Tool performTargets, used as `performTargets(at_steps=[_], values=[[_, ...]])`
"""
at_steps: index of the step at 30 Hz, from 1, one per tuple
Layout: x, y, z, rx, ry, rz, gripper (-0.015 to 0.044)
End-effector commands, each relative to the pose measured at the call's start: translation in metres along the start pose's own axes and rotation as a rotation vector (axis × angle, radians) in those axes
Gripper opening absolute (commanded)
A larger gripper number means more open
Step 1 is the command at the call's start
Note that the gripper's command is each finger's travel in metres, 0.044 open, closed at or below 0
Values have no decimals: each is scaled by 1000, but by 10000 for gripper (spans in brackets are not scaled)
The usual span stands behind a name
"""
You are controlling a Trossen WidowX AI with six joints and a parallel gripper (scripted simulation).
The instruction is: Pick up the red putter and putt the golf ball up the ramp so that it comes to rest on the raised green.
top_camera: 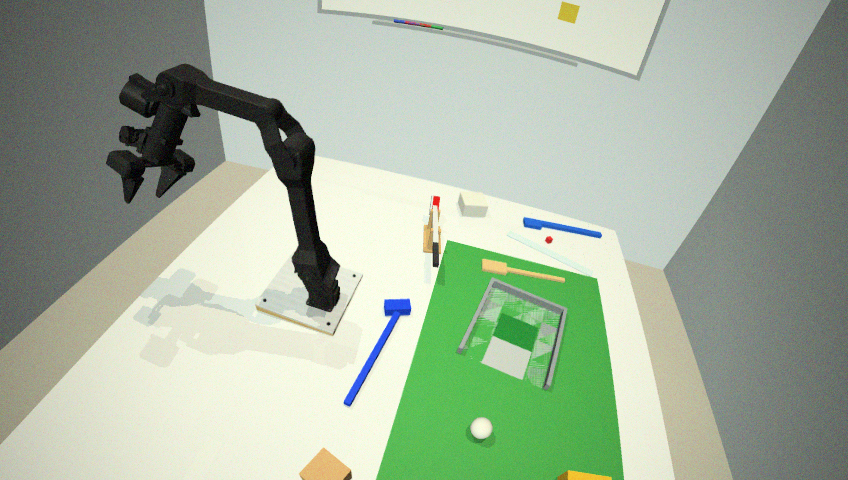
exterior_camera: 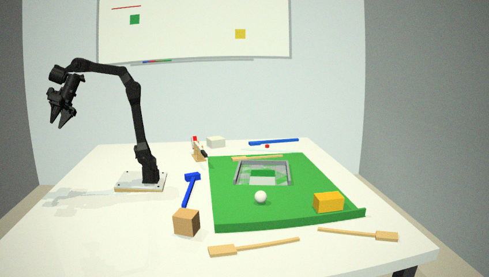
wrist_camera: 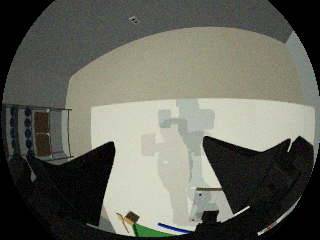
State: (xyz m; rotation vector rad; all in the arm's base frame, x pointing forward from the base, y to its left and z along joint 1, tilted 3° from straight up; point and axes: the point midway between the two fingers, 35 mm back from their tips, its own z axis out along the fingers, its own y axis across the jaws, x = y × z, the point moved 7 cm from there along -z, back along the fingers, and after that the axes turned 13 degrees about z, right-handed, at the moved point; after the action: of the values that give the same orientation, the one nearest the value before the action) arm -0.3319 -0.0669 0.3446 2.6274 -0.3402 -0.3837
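Nearest the exterior camera we saw two wooden mallets (exterior_camera: 252, 246) on the desk (exterior_camera: 102, 240), then the golf ball (exterior_camera: 260, 196) resting on the green mat (exterior_camera: 294, 209), just short of the ramp (exterior_camera: 262, 179) and its raised green (exterior_camera: 262, 172). Beyond, the red putter (exterior_camera: 197, 146) leaned in a small wooden stand at the mat's far corner, only its red tip and pale shaft clear. Our gripper (exterior_camera: 59, 120) hung high, well away over the desk's opposite side, fingers spread wide, holding nothing. We judged the risks: seizing the blue putter (exterior_camera: 190, 187), which lay closer, or toppling the stand during a slanted approach.
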Motion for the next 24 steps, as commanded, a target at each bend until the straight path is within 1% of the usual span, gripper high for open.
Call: performTargets(at_steps=[1,2,6,10,14,18,24], values=[[1,2,1,-1,4,-10,426],[6,8,4,-5,17,-40,440],[45,53,27,-38,111,-275,440],[96,92,45,-78,207,-522,440],[153,124,47,-125,275,-727,440],[197,140,49,-163,334,-896,440],[276,151,48,-255,423,-1266,440]])
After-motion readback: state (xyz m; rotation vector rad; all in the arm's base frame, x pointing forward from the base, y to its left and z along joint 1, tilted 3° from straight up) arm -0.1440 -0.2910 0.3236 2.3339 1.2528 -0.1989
